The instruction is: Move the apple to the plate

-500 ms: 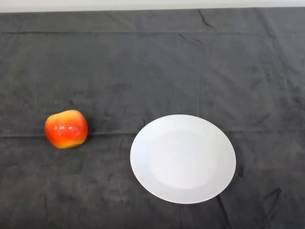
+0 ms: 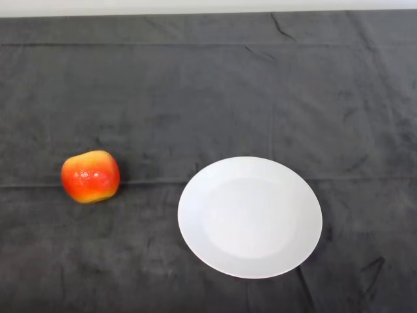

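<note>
one apple, one plate, well apart on the dark cloth

one apple [image 2: 90,177] and one plate [image 2: 250,217] – that is the whole count of things on the table.

the apple sits on the dark cloth [image 2: 195,98] at the robot's left, about mid-depth of the view. it is red over most of its skin, going yellow toward its lower edge and along the top, with small bright glints on the red part. it rests on the cloth alone, touching nothing else, and casts a faint shadow on its right side.

the plate is white, round and plain, with a shallow inner well and a broad rim. it lies flat on the cloth to the right of the apple and a little nearer the robot, and nothing lies in it. a clear stretch of cloth separates the two – the apple is not on the plate and not beside its rim.

the cloth is dark grey, with creases at the far right and near the plate's lower right, and a straight fold line running across behind the apple. a pale strip [image 2: 195,6] shows along the far edge, beyond the cloth.
</note>
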Motion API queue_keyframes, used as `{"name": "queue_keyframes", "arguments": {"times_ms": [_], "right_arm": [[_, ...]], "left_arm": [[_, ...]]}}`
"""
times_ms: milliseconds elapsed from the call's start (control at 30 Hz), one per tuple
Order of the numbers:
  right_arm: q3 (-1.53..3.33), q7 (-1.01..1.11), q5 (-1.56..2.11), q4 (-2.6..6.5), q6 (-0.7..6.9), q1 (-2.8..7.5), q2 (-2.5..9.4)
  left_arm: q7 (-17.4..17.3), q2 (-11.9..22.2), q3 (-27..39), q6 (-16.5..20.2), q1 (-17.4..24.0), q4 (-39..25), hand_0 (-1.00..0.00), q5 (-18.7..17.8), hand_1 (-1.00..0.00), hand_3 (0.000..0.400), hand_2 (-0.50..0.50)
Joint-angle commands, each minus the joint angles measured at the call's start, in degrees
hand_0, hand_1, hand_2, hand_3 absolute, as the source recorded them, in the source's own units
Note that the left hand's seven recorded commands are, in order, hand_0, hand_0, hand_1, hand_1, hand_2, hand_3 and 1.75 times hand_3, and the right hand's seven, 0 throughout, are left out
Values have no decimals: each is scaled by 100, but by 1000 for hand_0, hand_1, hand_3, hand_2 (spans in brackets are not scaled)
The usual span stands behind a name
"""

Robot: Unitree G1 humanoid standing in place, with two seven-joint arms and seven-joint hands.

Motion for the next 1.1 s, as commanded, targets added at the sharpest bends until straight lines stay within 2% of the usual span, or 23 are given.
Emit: {"name": "queue_keyframes", "arguments": {"times_ms": [33,367,567,767,1100], "right_arm": [[-89,55,70,75,-19,-108,-151],[-90,55,69,74,-19,-108,-150],[-90,54,68,72,-20,-107,-149],[-90,53,68,68,-21,-105,-146],[-90,49,68,59,-22,-102,-142]], "left_arm": [[-76,5,131,68,-207,200,0,111,0,0,0],[-48,-181,-37,-13,-370,188,0,350,0,0,0],[-71,-330,-285,-79,-470,174,0,631,0,0,0],[-67,-647,-641,-241,-610,154,0,1013,0,0,0],[-408,-782,-986,-60,-630,139,0,1356,0,0,0]]}}
